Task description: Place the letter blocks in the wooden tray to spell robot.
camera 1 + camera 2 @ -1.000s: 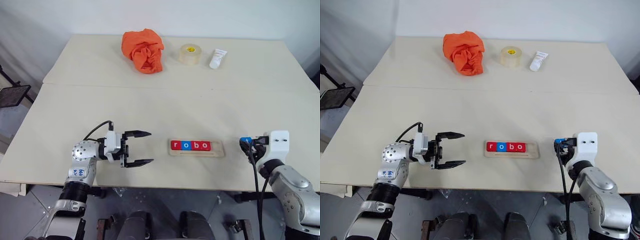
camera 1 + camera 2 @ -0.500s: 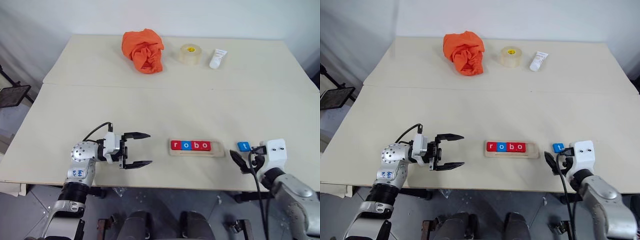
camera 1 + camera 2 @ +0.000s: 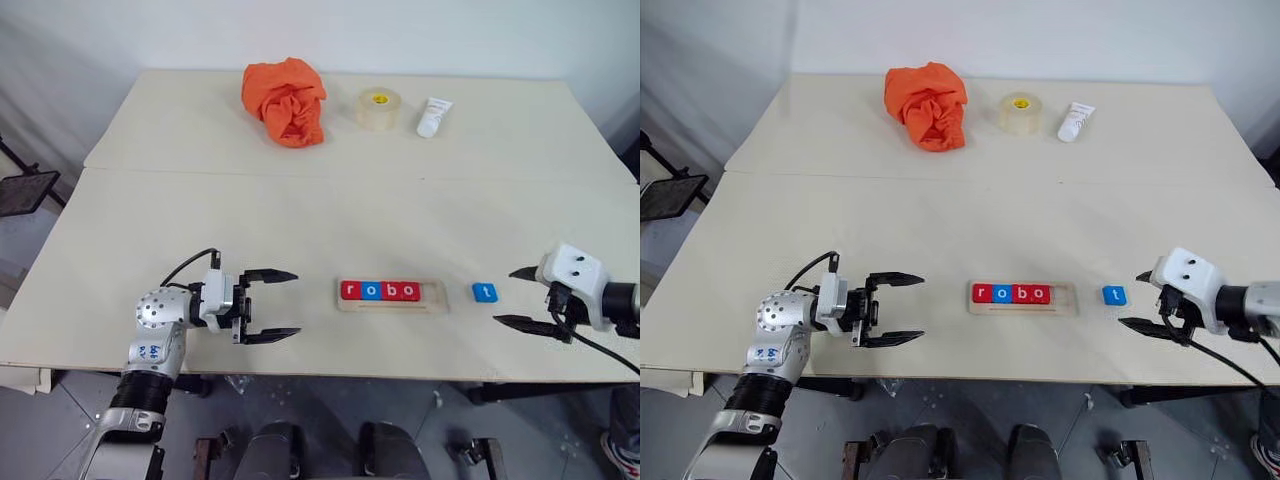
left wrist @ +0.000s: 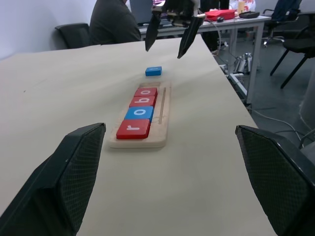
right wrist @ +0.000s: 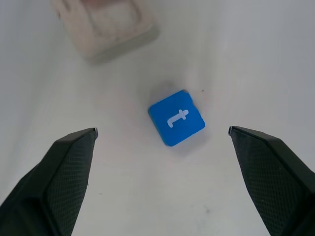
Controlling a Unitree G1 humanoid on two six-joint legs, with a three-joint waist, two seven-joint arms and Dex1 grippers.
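Fingers of the right gripper (image 3: 520, 297) and left gripper (image 3: 275, 305) spread wide, holding nothing. Blue t block (image 3: 484, 292) lies on the bare counter (image 3: 300, 220) near the front edge, beside the wooden tray (image 3: 393, 293).

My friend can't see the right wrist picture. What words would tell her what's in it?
A small blue block with a white letter t lies flat on a pale table, between the wide-open black fingers of the right claw. One end of the wooden tray peeks in beyond it.

We see the wooden tray (image 3: 392, 305) lying flat near the desk's front edge, holding four letter blocks (image 3: 380, 291) in a row, red, blue, red, red, reading "robo". The blue "t" block (image 3: 484, 292) lies flat just beside the tray's right end, apart from it.
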